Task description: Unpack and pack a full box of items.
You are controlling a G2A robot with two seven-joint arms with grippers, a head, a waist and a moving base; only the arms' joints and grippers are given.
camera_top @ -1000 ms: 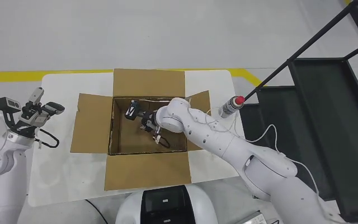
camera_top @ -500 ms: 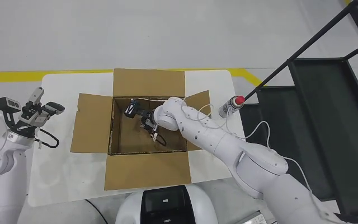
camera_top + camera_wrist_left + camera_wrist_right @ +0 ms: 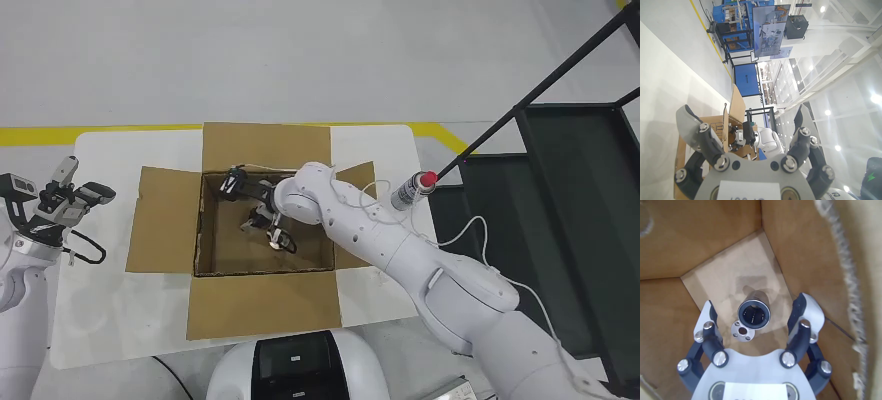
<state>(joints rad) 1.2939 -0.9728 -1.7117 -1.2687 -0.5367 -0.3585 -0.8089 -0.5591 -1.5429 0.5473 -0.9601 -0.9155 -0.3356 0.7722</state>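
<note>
right end effector has shifted toward the box's far wall, jaws apart over a steel cylinder inside. left end effector likewise apart at the worktop's edge.

Box: one, cardboard, with four flaps. Metal parts inside the box: two, namely one sleeve and one flange, the flange showing one centre bore and three small holes. Can: one, with one red cap, outside the box. Table: one, white. Grippers: two, namely one left gripper and one right gripper. Rack: one, black. Yellow floor stripe: one.
</note>
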